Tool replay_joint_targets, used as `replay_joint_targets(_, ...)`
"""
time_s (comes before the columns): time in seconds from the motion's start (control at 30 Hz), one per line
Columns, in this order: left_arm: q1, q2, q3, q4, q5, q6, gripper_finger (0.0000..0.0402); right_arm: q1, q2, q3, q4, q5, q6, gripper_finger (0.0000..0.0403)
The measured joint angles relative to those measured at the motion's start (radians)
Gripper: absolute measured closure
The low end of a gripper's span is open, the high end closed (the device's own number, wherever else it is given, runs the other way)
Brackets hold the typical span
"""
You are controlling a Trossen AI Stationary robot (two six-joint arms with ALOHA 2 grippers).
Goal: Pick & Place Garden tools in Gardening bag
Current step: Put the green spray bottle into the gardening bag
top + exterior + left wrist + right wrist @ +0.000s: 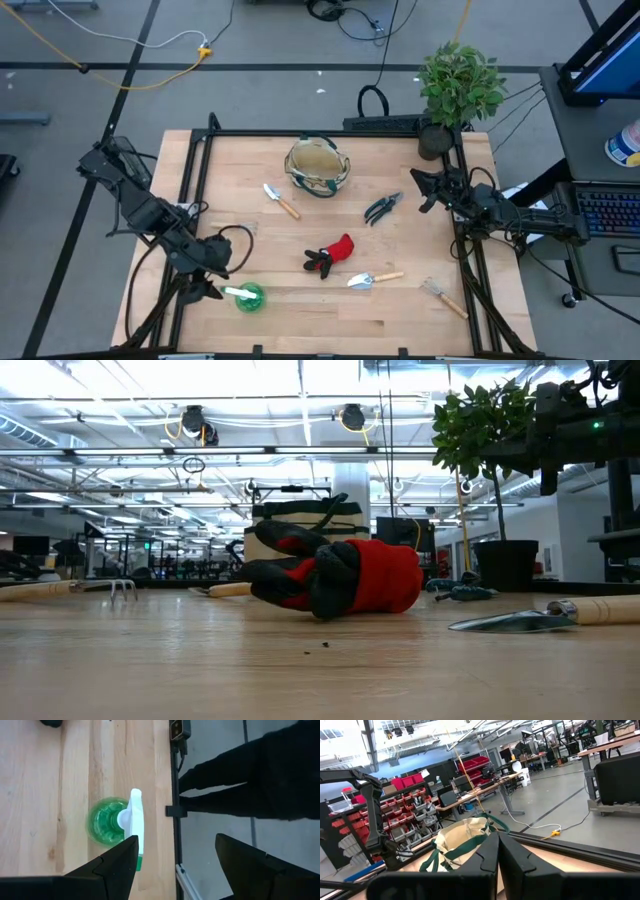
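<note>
The green-white spray bottle [248, 296] stands on the table near its near-left corner; in the left wrist view [116, 822] I see it from above. My left gripper [210, 288] is open above the table's left edge beside the bottle [175, 865], one finger over the nozzle; I cannot tell whether it touches. The beige bag [317, 167] stands at the far middle. A trowel [281, 200], dark shears [382, 207], the red-black glove [331, 255], a second trowel [373, 279] and a rake [444, 296] lie on the table. My right gripper [425, 190] is shut and empty at the right, raised, facing the bag [460, 842].
A potted green plant [458, 90] stands at the far right corner. A black frame rail [175, 810] runs along the table's left edge. In the low view the glove [335, 575] lies in the middle with a trowel [540, 618] to its right.
</note>
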Motion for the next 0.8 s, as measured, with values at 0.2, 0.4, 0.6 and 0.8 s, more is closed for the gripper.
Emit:
replay_joint_targets(0.2, 0.0, 0.006, 0.0, 0.0, -0.108, -0.02, 0.0133, 0.0, 0.0, 0.0, 0.0, 0.0, 0.0, 0.0399)
replay_joint_targets(0.4, 0.0, 0.071, 0.0, 0.0, -0.157, 0.024, 0.0133, 0.0, 0.0, 0.0, 0.0, 0.0, 0.0, 0.0399)
replay_joint_targets(0.6, -0.015, 0.169, -0.001, 0.0, -0.146, 0.055, 0.0133, 0.0, 0.0, 0.0, 0.0, 0.0, 0.0, 0.0399)
replay_joint_targets(0.8, -0.036, 0.206, -0.001, -0.002, -0.121, 0.063, 0.0133, 0.0, 0.0, 0.0, 0.0, 0.0, 0.0, 0.0399)
